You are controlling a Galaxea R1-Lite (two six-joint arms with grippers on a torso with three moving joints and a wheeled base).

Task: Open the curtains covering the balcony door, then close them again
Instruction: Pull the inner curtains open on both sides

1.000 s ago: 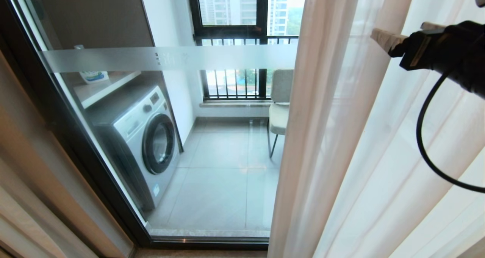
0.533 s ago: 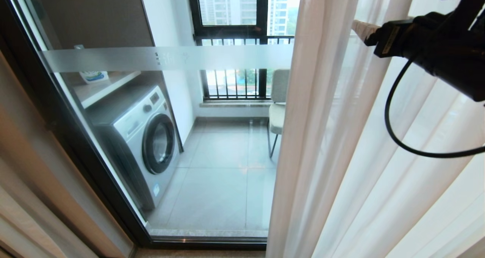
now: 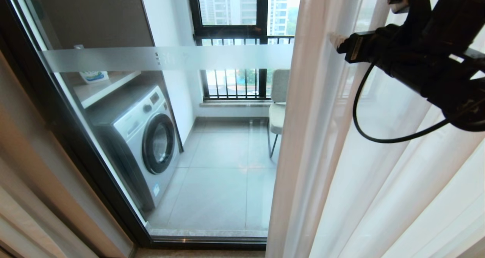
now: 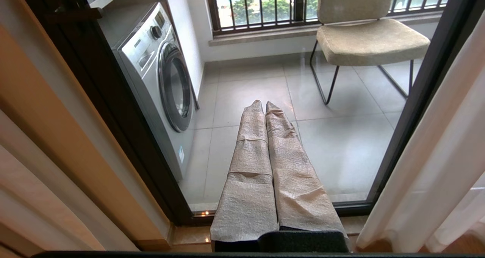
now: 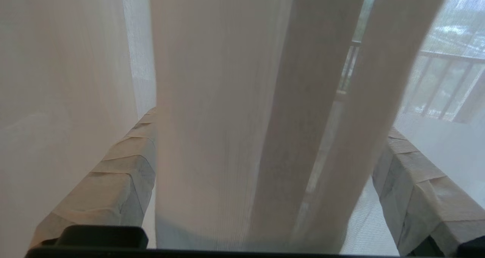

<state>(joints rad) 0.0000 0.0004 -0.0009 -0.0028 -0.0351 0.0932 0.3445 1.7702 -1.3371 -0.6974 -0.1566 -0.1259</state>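
Note:
The balcony door [image 3: 219,163] is a clear glass panel in a black frame, uncovered on its left and middle. Sheer white curtains [image 3: 322,155] hang over its right side. A tan opaque curtain [image 3: 22,167] is gathered at the far left. My right gripper [image 3: 362,21] is high on the right, one taped fingertip [image 3: 336,40] pressed into the sheer folds. In the right wrist view this gripper [image 5: 271,125] is open, with a few sheer folds [image 5: 212,118] between its fingers. My left gripper [image 4: 264,103] is shut and empty, low in front of the glass [image 4: 341,136].
Behind the glass stand a washing machine [image 3: 144,140], a shelf with a bottle [image 3: 93,76], a beige chair [image 3: 280,102] and a barred window [image 3: 235,83]. A black cable [image 3: 363,129] loops below my right wrist, in front of the sheer cloth.
My right arm has swung left across the sheer curtain, and its fingers now reach the folds near the curtain's free edge. The curtain's edge has hardly shifted. The left arm is still.

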